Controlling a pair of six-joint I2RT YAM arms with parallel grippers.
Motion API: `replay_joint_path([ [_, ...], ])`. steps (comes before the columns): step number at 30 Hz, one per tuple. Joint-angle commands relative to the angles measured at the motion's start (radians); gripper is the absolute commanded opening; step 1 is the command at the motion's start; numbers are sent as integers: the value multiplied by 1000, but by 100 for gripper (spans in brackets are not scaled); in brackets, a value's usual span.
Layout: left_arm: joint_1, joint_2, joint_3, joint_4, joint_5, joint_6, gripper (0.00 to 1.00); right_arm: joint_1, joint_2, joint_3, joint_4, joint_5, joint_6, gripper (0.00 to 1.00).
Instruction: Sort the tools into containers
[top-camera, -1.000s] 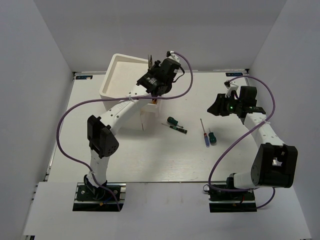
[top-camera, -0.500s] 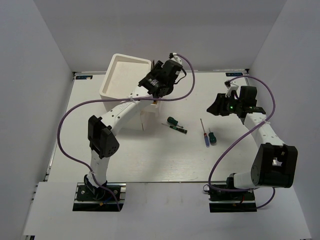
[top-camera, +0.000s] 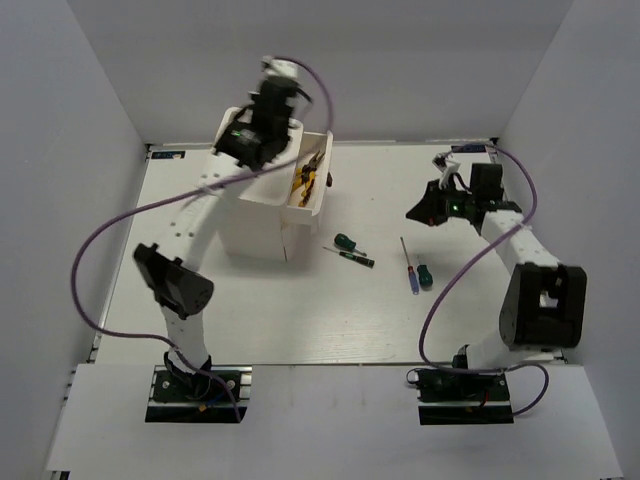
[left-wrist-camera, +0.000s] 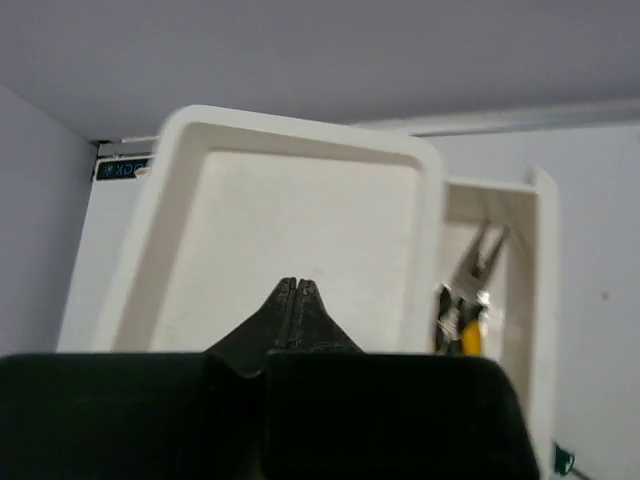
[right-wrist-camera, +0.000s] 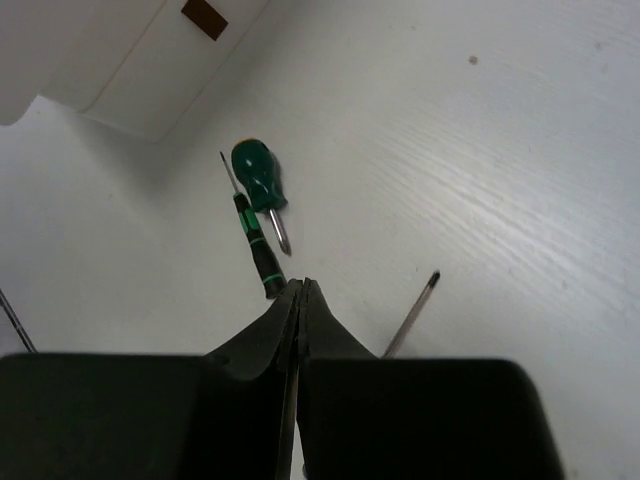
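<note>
The white cabinet (top-camera: 250, 215) stands at the back left with one drawer (top-camera: 318, 195) pulled out to the right. Yellow-and-black pliers (top-camera: 305, 180) lie in that drawer, also in the left wrist view as pliers (left-wrist-camera: 466, 305). My left gripper (top-camera: 252, 135) hovers shut and empty over the cabinet's recessed top (left-wrist-camera: 290, 215). On the table lie a stubby green screwdriver (top-camera: 345, 241), a thin black-green one (top-camera: 357, 259), a blue one (top-camera: 410, 272) and another green one (top-camera: 425, 275). My right gripper (top-camera: 415, 212) is shut, empty, above the table just behind the blue one.
The right wrist view shows the stubby green screwdriver (right-wrist-camera: 258, 175), the thin black-green one (right-wrist-camera: 256, 245) and a bare metal shaft (right-wrist-camera: 412, 312) just beyond my shut fingertips. White walls enclose the table on three sides. Purple cables loop off both arms.
The left arm swung up and left from the drawer to above the cabinet top. The pliers now lie in the open drawer. Both grippers have shut; the right one shifted slightly left.
</note>
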Motion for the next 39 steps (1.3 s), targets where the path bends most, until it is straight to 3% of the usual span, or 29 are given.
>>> replay_joint_path([
  [1,243,-209,-108,-4,204,-211,0,65,118,161,30,-72,-55,0],
  [4,381,-259,-215,-3,320,-291,29,122,244,379,-28,-61,-29,0],
  [7,533,-286,-292,-3,410,-322,44,191,355,550,-96,9,6,0],
  [9,612,-274,-314,6,459,-322,45,240,437,615,-149,32,23,0],
  [14,670,-205,-364,-4,643,-313,18,328,600,917,-260,108,72,0],
  [20,661,-136,-410,28,865,-258,17,425,691,1037,-286,83,80,0],
  [27,643,-154,-510,52,1100,-202,11,492,688,1025,-228,23,101,0],
  [39,614,-213,-590,77,1139,-222,10,586,713,1119,-245,45,83,0],
])
